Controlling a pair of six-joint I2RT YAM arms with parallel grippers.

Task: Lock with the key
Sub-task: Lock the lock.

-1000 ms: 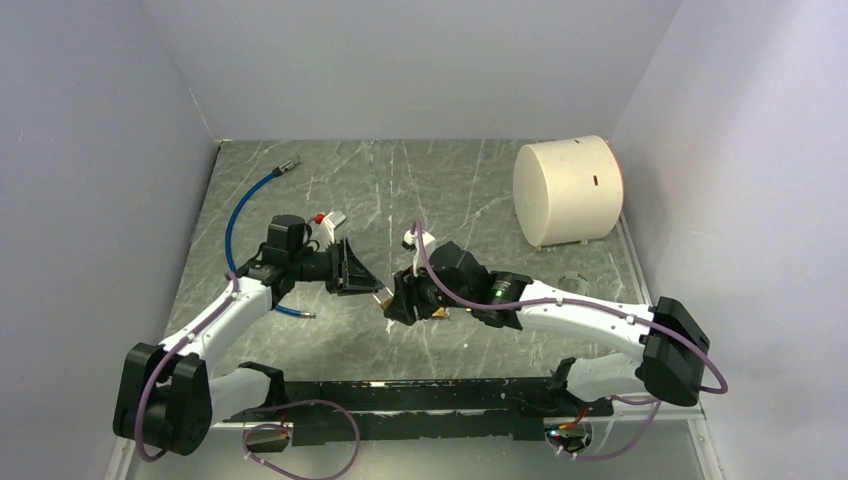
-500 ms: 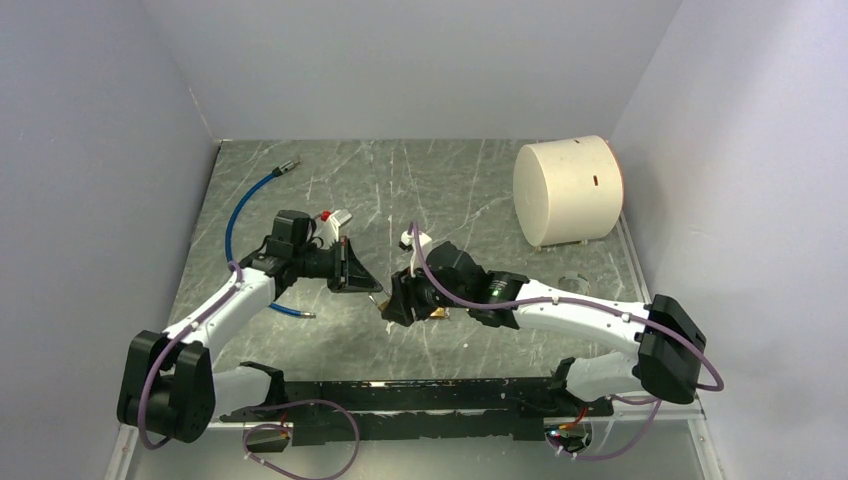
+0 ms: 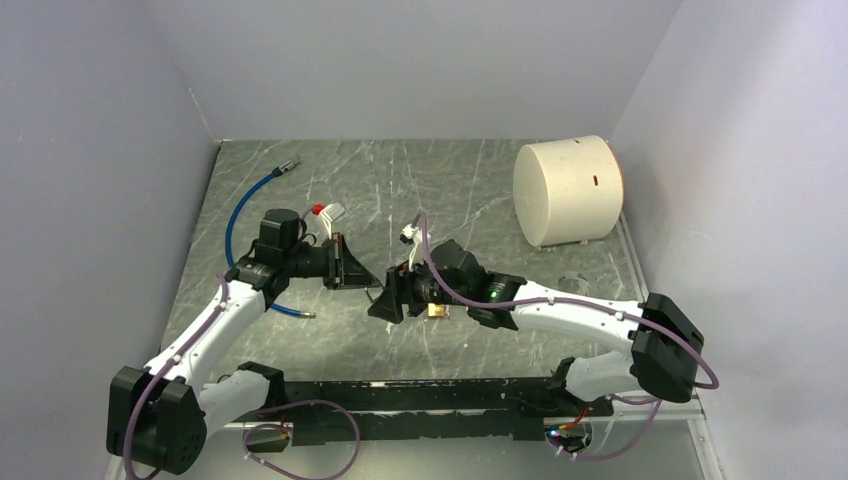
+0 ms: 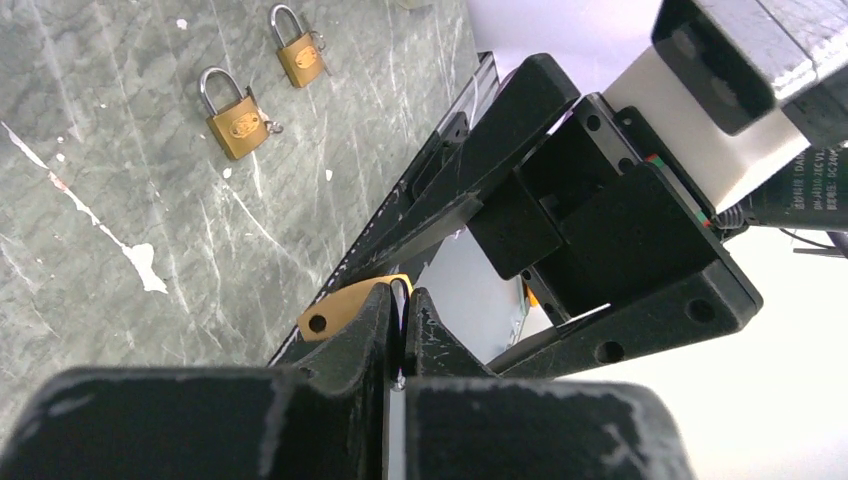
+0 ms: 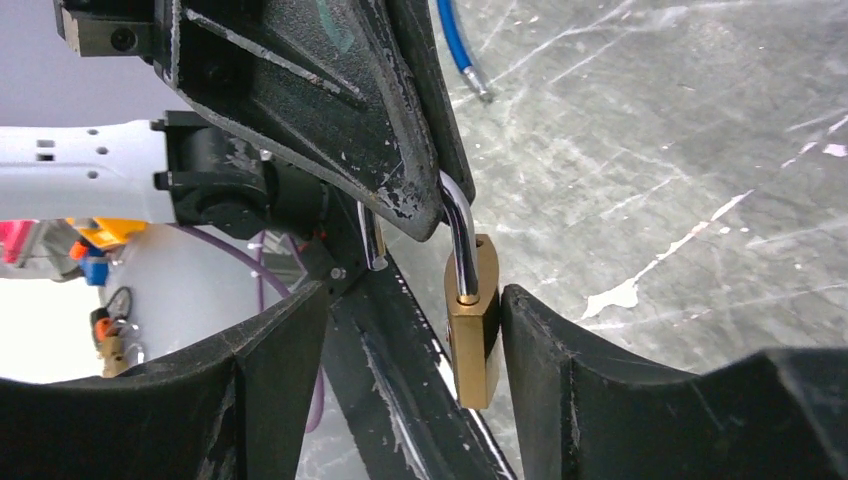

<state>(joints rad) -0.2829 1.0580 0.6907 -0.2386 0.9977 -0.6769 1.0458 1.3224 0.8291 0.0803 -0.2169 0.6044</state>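
My left gripper (image 4: 402, 295) is shut on the steel shackle of a brass padlock (image 4: 335, 312); the padlock's body with its shackle hole sticks out beside the fingertips. In the top view the left gripper (image 3: 372, 284) meets my right gripper (image 3: 386, 300) tip to tip at mid table. In the right wrist view the brass padlock (image 5: 472, 340) hangs by its steel shackle just under the left gripper's fingers (image 5: 330, 110). My right gripper (image 5: 412, 295) is wide open around the padlock, whose body touches only the right-hand finger.
Two more brass padlocks (image 4: 238, 122) (image 4: 300, 60) lie on the marble table. A blue hose (image 3: 240, 205) lies at the left. A white cylinder (image 3: 568, 190) stands at the back right. A small red-and-white part (image 3: 325, 212) lies behind the left gripper. A black rail (image 3: 420, 400) runs along the front.
Both grippers have risen slightly, staying tip to tip. The left elbow has swung outward.
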